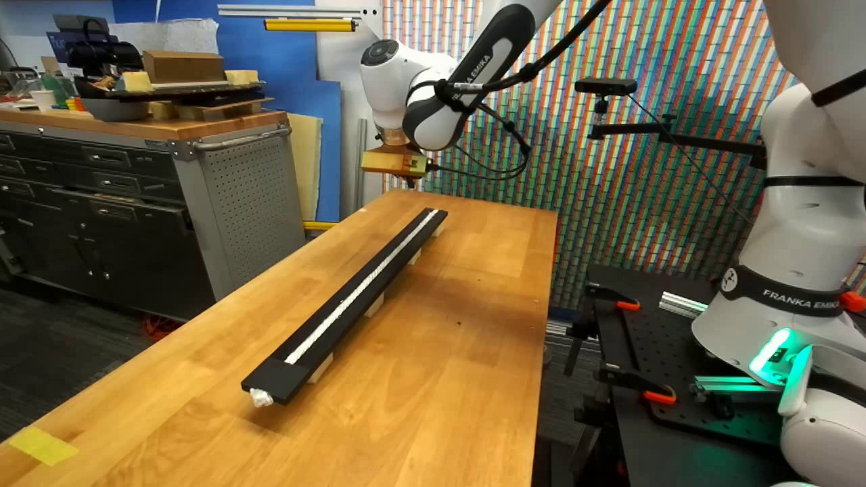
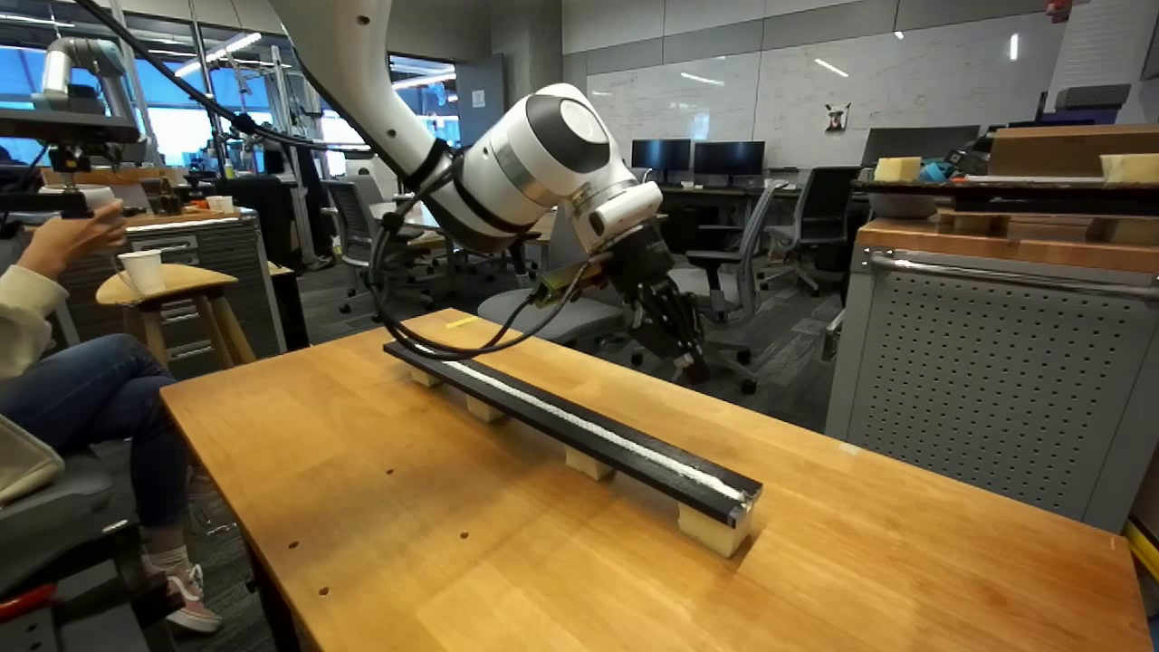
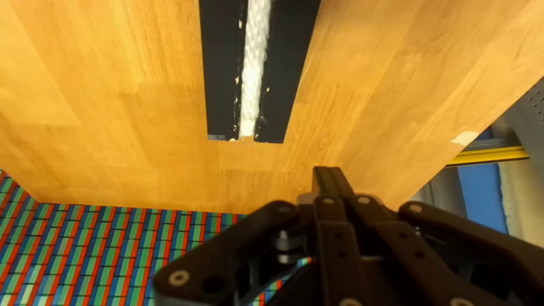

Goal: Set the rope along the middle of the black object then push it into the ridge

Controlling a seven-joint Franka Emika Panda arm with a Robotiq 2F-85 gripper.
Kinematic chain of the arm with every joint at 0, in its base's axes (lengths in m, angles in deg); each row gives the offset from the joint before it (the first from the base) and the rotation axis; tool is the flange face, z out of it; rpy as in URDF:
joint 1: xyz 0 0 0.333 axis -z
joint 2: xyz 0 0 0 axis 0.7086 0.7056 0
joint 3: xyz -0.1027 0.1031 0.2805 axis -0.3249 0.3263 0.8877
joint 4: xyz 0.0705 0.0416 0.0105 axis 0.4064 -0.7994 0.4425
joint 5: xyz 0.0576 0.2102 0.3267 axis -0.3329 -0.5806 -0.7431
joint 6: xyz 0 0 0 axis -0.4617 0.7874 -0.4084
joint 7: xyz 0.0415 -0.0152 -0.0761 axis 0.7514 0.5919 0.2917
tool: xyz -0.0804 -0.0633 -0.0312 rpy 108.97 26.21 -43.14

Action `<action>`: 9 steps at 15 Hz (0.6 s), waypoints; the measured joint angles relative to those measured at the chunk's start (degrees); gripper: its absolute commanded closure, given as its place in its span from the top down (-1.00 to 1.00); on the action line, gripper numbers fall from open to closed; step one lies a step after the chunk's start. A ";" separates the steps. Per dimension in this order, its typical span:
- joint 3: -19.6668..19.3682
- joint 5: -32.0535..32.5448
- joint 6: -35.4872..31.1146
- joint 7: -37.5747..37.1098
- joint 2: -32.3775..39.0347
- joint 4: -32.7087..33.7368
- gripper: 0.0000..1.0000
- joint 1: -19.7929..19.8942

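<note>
My gripper [image 3: 327,170] hangs in the air by the end of the black object [image 3: 282,68] that faces the short edge of the table [image 1: 467,379] nearest the patterned wall [image 3: 110,255]; its fingers stand pressed side by side with no gap and nothing between them, and it touches neither bar nor rope [image 3: 256,51]. The bar runs lengthwise on wooden blocks [image 2: 715,532], nearer the long edge beside the grey cabinet [image 2: 987,380] than the opposite one. The rope lies along its middle in the ridge [image 3: 245,12]; toward the corner with the yellow tape [image 1: 44,445] it goes under a closed stretch of the bar, and a bunched white tail [image 1: 262,397] pokes out. I judge the laying done, though how deep the rope sits I cannot tell. My first worry is aim: in the wrist view my fingertips stand off to the cabinet side of the ridge, so dropping straight down would likely miss the rope and strike the table or the bar's flat. Pressing one flank could tip the bar or shove it off its blocks, as I see nothing fixing it to them. Bearing down where it overhangs toward the taped corner might lever the wall end up. And if I slide while pressing, drag could pull the rope lengthwise and hump it out of the ridge, since I make out no clamp at the wall end.
</note>
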 measured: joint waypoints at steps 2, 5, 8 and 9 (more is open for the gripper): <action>1.82 0.00 0.47 2.96 -2.87 -1.38 -0.99 0.01; 4.65 0.00 1.51 7.98 -7.70 -4.24 -0.99 0.22; 7.92 -0.14 3.03 14.62 -12.92 -8.28 -0.99 0.98; 9.06 -0.28 3.06 17.28 -14.72 -10.00 -0.99 1.31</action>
